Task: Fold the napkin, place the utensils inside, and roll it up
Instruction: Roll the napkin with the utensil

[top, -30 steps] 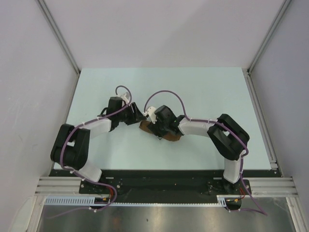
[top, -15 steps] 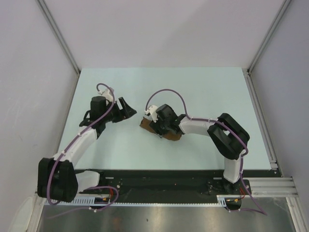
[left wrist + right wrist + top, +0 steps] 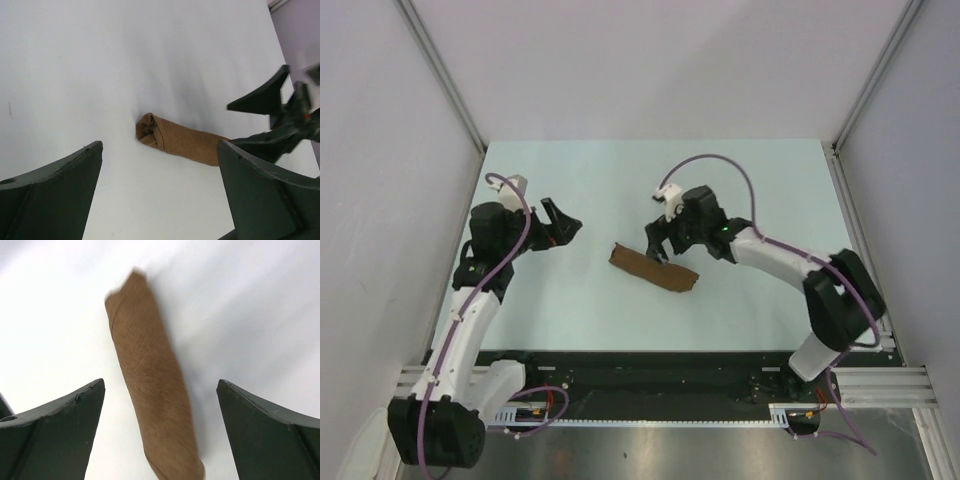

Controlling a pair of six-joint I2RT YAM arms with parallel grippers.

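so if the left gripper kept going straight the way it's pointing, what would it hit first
The left gripper would most likely meet the rolled napkin, whose open end lies centred in its wrist view. Depth is unclear, so it may touch the table just short of it.

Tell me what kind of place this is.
Probably a lab robot test cell: pale green table walled by plain white panels, two white-and-black robot arms bolted at its edge, one rolled brown cloth napkin.

2 arms [image 3: 772, 259] of white links and black joints, looping purple cables [image 3: 705, 157], dark green wedge-shaped fingers [image 3: 50, 195]
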